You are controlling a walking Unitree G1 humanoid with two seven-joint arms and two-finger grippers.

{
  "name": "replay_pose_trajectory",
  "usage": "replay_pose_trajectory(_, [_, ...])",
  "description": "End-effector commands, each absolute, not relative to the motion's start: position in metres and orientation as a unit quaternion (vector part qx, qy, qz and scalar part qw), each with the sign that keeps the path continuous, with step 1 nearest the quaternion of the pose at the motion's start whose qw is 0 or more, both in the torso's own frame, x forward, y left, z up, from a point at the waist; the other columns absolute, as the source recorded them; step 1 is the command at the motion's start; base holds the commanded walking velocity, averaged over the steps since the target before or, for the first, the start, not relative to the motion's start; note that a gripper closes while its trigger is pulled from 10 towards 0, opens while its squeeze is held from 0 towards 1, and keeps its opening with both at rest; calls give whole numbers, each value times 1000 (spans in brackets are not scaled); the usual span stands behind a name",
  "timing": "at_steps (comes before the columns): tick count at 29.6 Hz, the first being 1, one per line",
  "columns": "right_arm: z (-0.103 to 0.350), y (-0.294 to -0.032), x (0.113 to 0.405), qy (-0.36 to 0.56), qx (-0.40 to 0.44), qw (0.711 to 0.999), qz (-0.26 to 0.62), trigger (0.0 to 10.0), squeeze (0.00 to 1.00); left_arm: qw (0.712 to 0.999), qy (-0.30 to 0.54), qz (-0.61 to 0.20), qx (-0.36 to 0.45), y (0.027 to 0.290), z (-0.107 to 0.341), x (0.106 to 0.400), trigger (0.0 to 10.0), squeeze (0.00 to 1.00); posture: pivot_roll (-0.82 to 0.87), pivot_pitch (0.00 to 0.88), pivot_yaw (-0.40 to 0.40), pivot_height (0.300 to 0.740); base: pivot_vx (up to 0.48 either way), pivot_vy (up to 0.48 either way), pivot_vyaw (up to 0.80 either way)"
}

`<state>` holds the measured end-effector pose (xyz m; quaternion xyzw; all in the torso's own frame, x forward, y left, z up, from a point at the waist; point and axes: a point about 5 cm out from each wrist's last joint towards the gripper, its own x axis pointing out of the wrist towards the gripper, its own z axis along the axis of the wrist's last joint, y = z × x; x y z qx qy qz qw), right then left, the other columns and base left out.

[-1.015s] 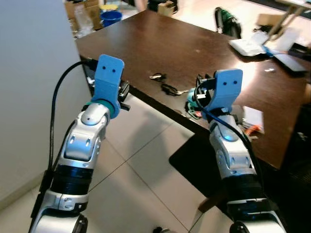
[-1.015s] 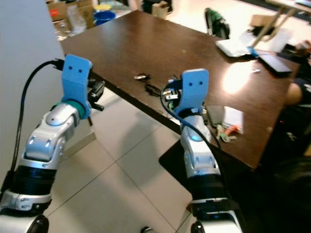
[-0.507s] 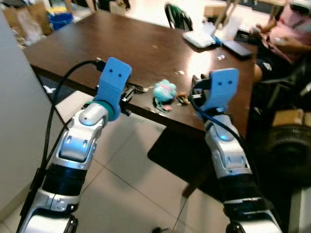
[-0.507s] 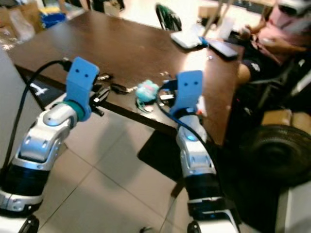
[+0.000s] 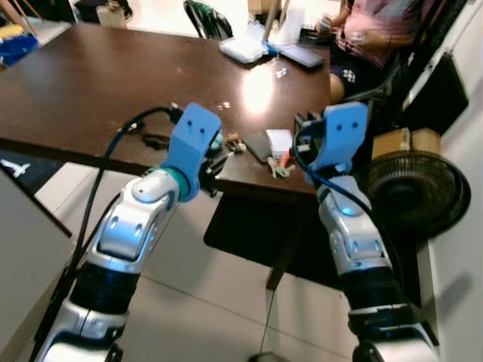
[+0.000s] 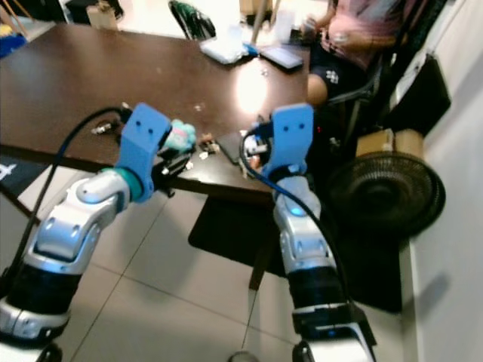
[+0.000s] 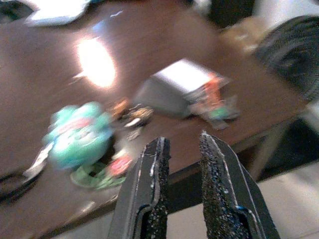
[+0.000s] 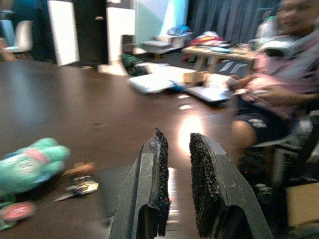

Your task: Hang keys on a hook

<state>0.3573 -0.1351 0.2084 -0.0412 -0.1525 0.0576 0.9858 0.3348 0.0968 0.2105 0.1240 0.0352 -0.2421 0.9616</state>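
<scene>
A bunch of keys with a teal plush keychain lies on the dark brown table, close to its front edge. The teal plush sits just beyond my left arm's blue wrist mount. My left gripper hovers at the table's front edge, a little short of the keys, open by a narrow gap with nothing in it. My right gripper is raised over the table's right part, also narrowly open and empty. The keys lie off to its side.
A grey wallet, a white card and small clutter lie by the keys. A black key fob rests further left. A person sits at the table's far right. A black fan and a cardboard box stand on the right.
The whole view has swung right along the table, so the camera moved. The plush and keys now sit right at my left gripper. The left gripper has moved and turned; the right one has barely moved.
</scene>
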Motion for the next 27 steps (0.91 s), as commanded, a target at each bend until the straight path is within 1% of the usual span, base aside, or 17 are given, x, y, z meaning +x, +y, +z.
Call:
replay_pose_trajectory(1, [208, -132, 358, -151, -37, 986, 59, 10000, 0, 960, 46, -241, 134, 102, 204, 334, 10000, 0, 81, 0, 89, 740, 0, 0, -800])
replay_pose_trajectory(5, [207, -132, 358, -151, -37, 986, 59, 10000, 0, 959, 48, -242, 139, 102, 203, 334, 10000, 0, 81, 0, 89, 740, 0, 0, -800])
replay_pose_trajectory(9, [207, -132, 358, -152, -43, 985, 67, 10000, 0, 953, 51, -242, 175, 107, 198, 335, 10000, 0, 82, 0, 92, 740, 0, 0, -750])
replay_pose_trajectory(11, [207, -132, 358, -152, -43, 985, 67, 10000, 0, 953, 51, -242, 175, 107, 198, 335, 10000, 0, 82, 0, 92, 740, 0, 0, -600])
replay_pose_trajectory(14, [209, -128, 356, -161, -52, 982, 83, 10000, 0, 954, 38, -216, 206, 111, 197, 339, 10000, 0, 83, 0, 93, 740, 0, 0, 0])
replay_pose_trajectory(15, [209, -128, 356, -161, -52, 982, 83, 10000, 0, 954, 38, -216, 206, 111, 197, 339, 10000, 0, 83, 0, 93, 740, 0, 0, 0])
replay_pose_trajectory(16, [211, -123, 354, -168, -44, 980, 100, 10000, 0, 958, 26, -195, 207, 114, 199, 341, 10000, 0, 85, 0, 94, 740, 0, 0, 0])
replay_pose_trajectory(22, [210, -119, 353, -165, -34, 979, 118, 10000, 0, 961, 26, -184, 204, 117, 199, 343, 10000, 0, 85, 0, 95, 740, 0, 0, 0])
replay_pose_trajectory(23, [209, -116, 353, -158, -39, 977, 137, 10000, 0, 956, 36, -198, 215, 116, 195, 341, 10000, 0, 85, 0, 95, 740, 0, 0, 0])
replay_pose_trajectory(24, [209, -116, 353, -158, -39, 977, 137, 10000, 0, 956, 36, -198, 215, 116, 195, 341, 10000, 0, 85, 0, 95, 740, 0, 0, 0])
replay_pose_trajectory(27, [205, -112, 354, -142, -43, 975, 167, 10000, 0, 936, 69, -242, 245, 112, 179, 333, 10000, 0, 94, 0, 93, 740, 0, 0, 0])
